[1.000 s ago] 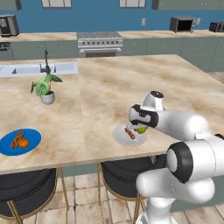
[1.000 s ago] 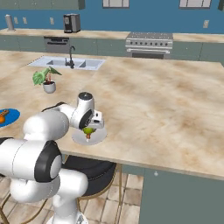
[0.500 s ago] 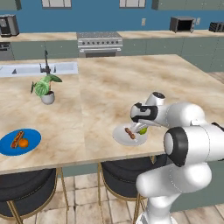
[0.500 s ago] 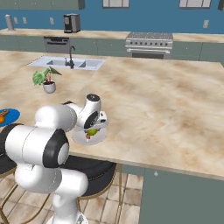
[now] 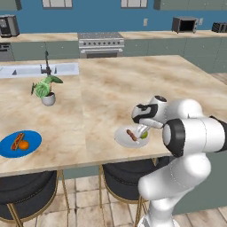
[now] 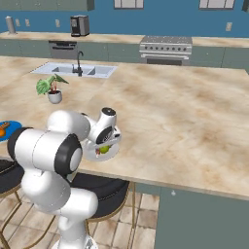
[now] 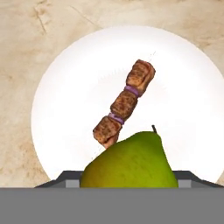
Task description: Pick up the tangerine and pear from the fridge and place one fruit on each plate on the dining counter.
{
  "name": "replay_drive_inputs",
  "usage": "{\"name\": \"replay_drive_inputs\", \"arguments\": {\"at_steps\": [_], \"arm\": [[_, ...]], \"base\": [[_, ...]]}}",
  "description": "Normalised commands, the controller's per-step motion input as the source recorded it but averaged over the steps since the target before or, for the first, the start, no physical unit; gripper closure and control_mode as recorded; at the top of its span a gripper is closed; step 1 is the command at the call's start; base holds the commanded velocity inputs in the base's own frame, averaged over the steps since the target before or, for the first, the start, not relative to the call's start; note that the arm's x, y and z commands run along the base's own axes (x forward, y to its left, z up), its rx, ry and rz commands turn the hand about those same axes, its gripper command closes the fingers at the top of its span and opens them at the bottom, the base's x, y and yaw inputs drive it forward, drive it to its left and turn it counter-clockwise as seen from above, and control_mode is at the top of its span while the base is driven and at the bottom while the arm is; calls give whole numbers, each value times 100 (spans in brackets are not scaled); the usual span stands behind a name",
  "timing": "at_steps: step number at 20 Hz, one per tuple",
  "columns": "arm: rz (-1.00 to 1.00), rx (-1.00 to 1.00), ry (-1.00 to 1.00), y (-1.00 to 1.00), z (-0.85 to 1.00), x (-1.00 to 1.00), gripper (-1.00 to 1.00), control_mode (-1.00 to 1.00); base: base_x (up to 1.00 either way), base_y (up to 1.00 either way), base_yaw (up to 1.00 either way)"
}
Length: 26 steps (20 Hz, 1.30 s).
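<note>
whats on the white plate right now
On the white plate lies a brown meat skewer, and the pear sits over it between the hand's fingertips. The pear covers the skewer's near end and the plate beneath.

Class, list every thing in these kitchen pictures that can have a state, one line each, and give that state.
pear: between the end effector's fingertips, over the white plate
end effector: shut on the pear
white plate: flat on the counter, holds a kebab skewer
kebab skewer: lying on the white plate
blue plate: holds the tangerine
tangerine: resting on the blue plate
potted plant: upright
</note>
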Motion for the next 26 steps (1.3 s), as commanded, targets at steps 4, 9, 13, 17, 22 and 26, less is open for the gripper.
{"name": "replay_drive_inputs", "arguments": {"at_steps": [4,9,13,17,22,26], "arm": [[9,-1,0,0,-23,0,100,-100],[5,0,0,0,-10,1,100,-100],[1,0,0,7,-19,0,100,-100],[0,0,0,20,-24,0,100,-100],[0,0,0,22,-29,2,100,-100],[0,-2,0,24,-44,0,-100,-100]], "base": [[0,0,0],[0,0,0],[0,0,0],[0,0,0],[0,0,0],[0,0,0]]}}
